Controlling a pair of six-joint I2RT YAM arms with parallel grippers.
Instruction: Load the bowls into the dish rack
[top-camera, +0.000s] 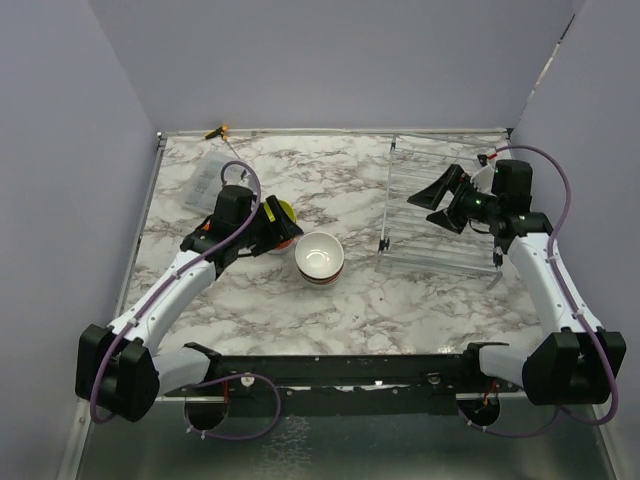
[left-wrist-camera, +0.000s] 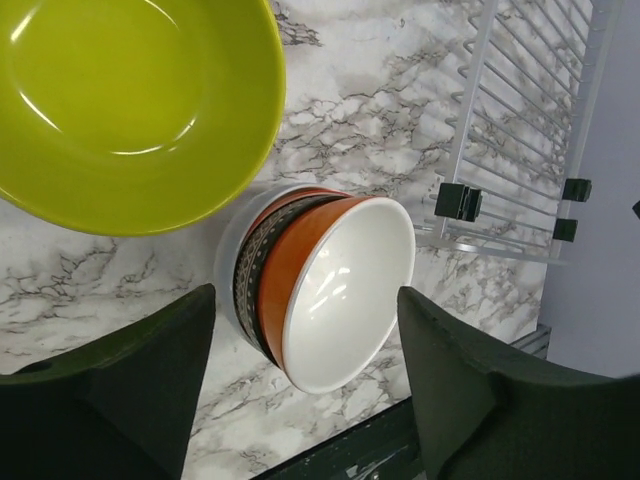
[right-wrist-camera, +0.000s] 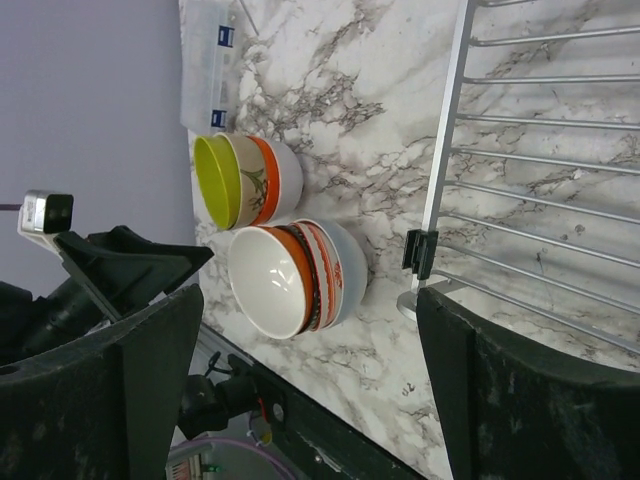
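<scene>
A stack of bowls (top-camera: 319, 257) stands mid-table, its top bowl orange outside and white inside (left-wrist-camera: 345, 290), over a dark patterned one and white ones (right-wrist-camera: 295, 275). A second stack, with a lime green bowl (top-camera: 286, 211) on top, stands just to its left (left-wrist-camera: 130, 100) (right-wrist-camera: 240, 180). The silver wire dish rack (top-camera: 445, 205) lies at the right and holds no bowl (left-wrist-camera: 530, 110) (right-wrist-camera: 540, 170). My left gripper (top-camera: 280, 232) is open and empty, hovering above the two stacks (left-wrist-camera: 305, 400). My right gripper (top-camera: 432, 203) is open and empty above the rack's left part (right-wrist-camera: 320, 400).
A clear plastic box (top-camera: 208, 180) lies at the back left (right-wrist-camera: 205, 60). A yellow-black clip (top-camera: 216, 131) sits at the table's back edge. Purple walls close in on three sides. The black base rail (top-camera: 340, 370) runs along the near edge.
</scene>
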